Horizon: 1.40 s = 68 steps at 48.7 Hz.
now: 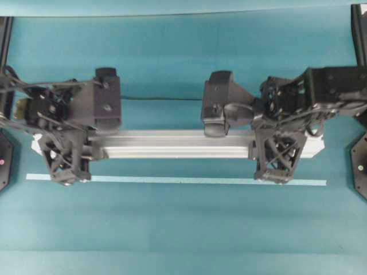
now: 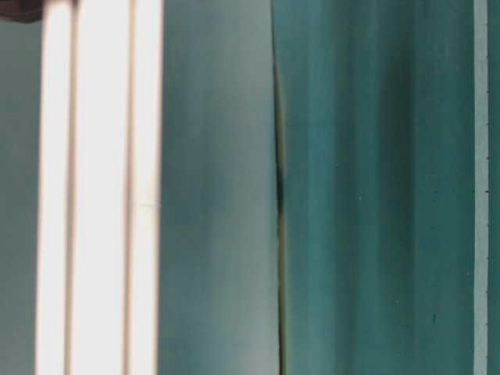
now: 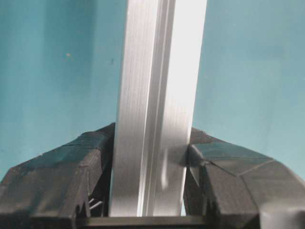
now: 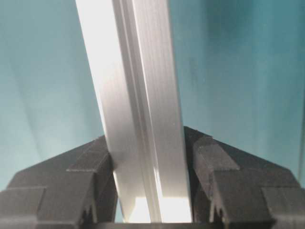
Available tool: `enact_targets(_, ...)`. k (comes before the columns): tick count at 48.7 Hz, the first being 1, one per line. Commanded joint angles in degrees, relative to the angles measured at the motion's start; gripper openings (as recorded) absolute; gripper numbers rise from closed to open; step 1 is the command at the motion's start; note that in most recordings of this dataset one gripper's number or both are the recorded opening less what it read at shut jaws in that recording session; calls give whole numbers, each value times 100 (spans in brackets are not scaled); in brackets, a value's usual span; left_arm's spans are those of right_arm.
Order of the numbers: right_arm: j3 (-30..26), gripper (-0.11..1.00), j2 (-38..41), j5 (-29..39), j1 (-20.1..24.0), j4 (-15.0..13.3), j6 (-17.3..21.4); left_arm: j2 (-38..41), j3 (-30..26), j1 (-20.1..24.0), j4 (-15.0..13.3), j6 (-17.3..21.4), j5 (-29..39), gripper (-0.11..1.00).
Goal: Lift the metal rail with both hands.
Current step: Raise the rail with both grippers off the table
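Metal rail (image 1: 172,146) clamped between left end effector (image 1: 67,154) and right end effector (image 1: 278,153) fingers.

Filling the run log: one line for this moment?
left end effector: shut on metal rail | right end effector: shut on metal rail

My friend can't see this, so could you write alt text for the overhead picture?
Seen from above, two black grippers, left and right, clamp a long silver rail near its ends over a teal table. A thin pale tape strip runs parallel just below it.
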Motion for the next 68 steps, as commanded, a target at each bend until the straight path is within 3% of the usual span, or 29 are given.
enact_targets(1, -396, 39, -79, 167, -18, 53, 141, -185, -431, 62, 26, -79, 167, 37)
enact_targets(27, -1705, 39, -79, 1310, -53, 26, 422, 9, -2285, 53, 26, 0, 1468, 37)
enact_targets(46, -2382, 39, 9, 1485, -53, 9, 422, 18, -2347, 53, 26, 35, 1538, 37)
enact_targets(68, -2452, 39, -70, 1521, -62, -18, 413, 62, -2619, 53, 26, 44, 1626, 37)
